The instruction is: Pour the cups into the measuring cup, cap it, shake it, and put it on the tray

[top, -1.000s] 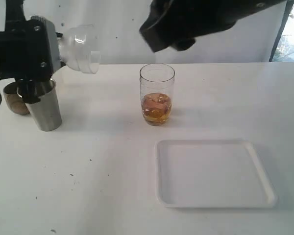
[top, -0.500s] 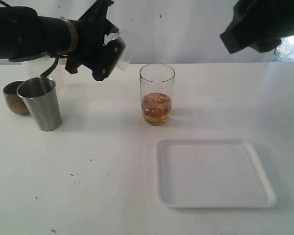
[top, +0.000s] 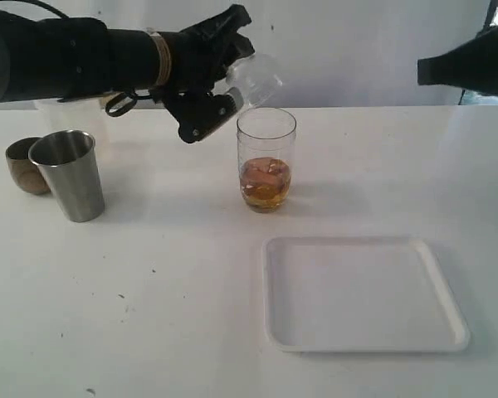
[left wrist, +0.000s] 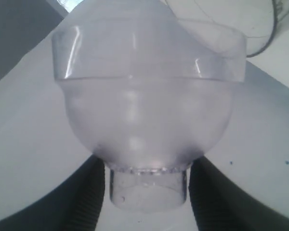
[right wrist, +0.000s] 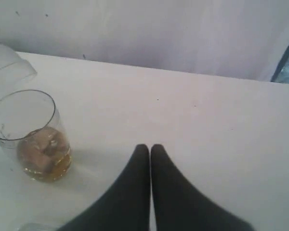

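Observation:
The clear measuring cup (top: 266, 157) stands mid-table, open-topped, with amber liquid and pieces in its lower part; the right wrist view also shows the measuring cup (right wrist: 31, 136). My left gripper (top: 224, 98) is shut on the neck of a clear dome lid (top: 254, 77), held tilted just up-left of the cup's rim. In the left wrist view the lid (left wrist: 147, 106) fills the picture between my fingers (left wrist: 89, 202). The steel tumbler (top: 69, 174) and wooden cup (top: 23, 164) stand at left. The frosted cup (top: 60, 112) shows faintly behind my left arm. My right gripper (right wrist: 150, 148) is shut and empty.
The white tray (top: 361, 344) lies at the front right, with nothing on it. My right arm (top: 473, 60) hangs high at the far right edge. A white wall backs the table.
My left arm has carried the dome lid rightward from above the tumbler to beside the measuring cup's rim. My right arm has drawn back to the right.

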{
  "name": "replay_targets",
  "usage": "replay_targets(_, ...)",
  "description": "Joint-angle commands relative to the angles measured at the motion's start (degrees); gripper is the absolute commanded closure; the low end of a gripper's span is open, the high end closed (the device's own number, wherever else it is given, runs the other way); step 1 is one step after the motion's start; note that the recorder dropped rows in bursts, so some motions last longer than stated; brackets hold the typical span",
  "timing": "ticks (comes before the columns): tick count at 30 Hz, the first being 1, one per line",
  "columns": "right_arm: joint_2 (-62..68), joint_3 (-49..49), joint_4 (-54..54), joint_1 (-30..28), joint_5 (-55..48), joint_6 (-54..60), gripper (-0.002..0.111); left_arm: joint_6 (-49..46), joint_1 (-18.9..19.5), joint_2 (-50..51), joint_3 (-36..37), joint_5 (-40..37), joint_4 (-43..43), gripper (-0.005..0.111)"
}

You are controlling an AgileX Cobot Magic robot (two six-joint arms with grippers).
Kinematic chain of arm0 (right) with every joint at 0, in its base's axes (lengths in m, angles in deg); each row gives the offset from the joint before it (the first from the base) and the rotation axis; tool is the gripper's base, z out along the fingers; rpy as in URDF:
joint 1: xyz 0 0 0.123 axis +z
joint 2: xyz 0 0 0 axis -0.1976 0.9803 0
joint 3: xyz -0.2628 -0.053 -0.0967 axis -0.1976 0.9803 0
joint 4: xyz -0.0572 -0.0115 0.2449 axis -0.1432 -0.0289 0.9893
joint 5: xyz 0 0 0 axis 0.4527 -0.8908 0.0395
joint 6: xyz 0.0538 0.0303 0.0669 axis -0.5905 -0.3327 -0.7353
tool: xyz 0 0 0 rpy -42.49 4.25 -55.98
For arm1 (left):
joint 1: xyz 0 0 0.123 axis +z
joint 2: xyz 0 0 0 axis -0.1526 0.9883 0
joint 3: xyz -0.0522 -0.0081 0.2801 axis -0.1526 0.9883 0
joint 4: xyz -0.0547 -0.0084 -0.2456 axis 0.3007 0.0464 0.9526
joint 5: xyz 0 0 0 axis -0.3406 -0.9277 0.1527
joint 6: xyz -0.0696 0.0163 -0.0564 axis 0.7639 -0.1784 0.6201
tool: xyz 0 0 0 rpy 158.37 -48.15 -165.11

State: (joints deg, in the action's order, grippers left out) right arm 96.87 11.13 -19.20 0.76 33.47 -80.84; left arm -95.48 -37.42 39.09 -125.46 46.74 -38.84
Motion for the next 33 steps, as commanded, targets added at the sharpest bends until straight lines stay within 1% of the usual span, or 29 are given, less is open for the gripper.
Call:
replay_targets(1, 6.8, 2.2, 24.4, -3.6, 5.7, 19.9, 0.108, -6.4, -0.1, 0.7, -0.4, -2.1, -0.1, 0.107)
replay_targets(2, 8.4, 2.2, 29.6, -4.0, 6.4, 24.7, 0.108, -7.5, -0.1, 0.7, -0.4, -2.0, -0.1, 0.107)
replay_targets(3, 10.9, 2.1, 39.3, -4.2, 6.7, 34.0, 0.108, -9.0, -0.1, 0.7, -0.4, -1.3, -0.1, 0.107)
replay_targets(7, 14.6, 1.5, 62.0, -4.3, 6.4, 56.7, 0.108, -11.4, -0.1, 0.7, -1.4, -1.2, 0.2, 0.107)
replay_targets(8, 16.8, 0.2, 71.8, -5.3, 1.8, 66.8, 0.108, -12.2, -0.1, 0.7, -2.0, -1.7, 0.2, 0.107)
replay_targets(9, 17.7, -0.4, 76.9, -6.0, -1.4, 71.7, 0.108, -12.4, -0.1, 0.8, -2.4, -1.6, 0.2, 0.107)
replay_targets(11, 20.6, -1.2, 90.3, -8.6, -11.8, 83.6, 0.108, -12.6, -0.1, 0.8, -2.5, -1.6, -0.2, 0.107)
replay_targets(13, 23.5, -1.4, 99.2, -11.8, -23.2, 89.9, 0.108, -13.9, -0.1, 0.8, -2.5, -2.3, -0.5, 0.107)
replay_targets(14, 25.1, -1.4, 102.2, -13.3, -26.4, 91.7, 0.108, -14.1, -0.1, 0.8, -2.5, -2.7, -0.5, 0.107)
replay_targets(16, 27.6, -1.4, 103.3, -15.7, -29.1, 92.1, 0.108, -16.5, -0.1, 0.8, -2.5, -3.3, -0.5, 0.107)
replay_targets(19, 31.7, -1.4, 103.1, -17.4, -32.6, 93.8, 0.108, -18.0, -0.1, 0.8, -2.5, -2.2, -0.5, 0.107)
replay_targets(22, 35.9, -2.5, 103.5, -17.4, -36.2, 96.1, 0.108, -18.9, -0.8, 0.9, -2.5, -1.9, -0.5, 0.107)
replay_targets(27, 43.4, -6.8, 103.5, -17.2, -44.0, 95.8, 0.108, -19.9, -1.8, 2.0, -2.5, -1.8, -0.5, 0.107)
replay_targets(33, 48.2, -9.4, 103.5, -16.9, -43.2, 95.7, 0.108, -21.4, -2.1, 3.6, -2.8, -1.7, -0.5, 0.107)
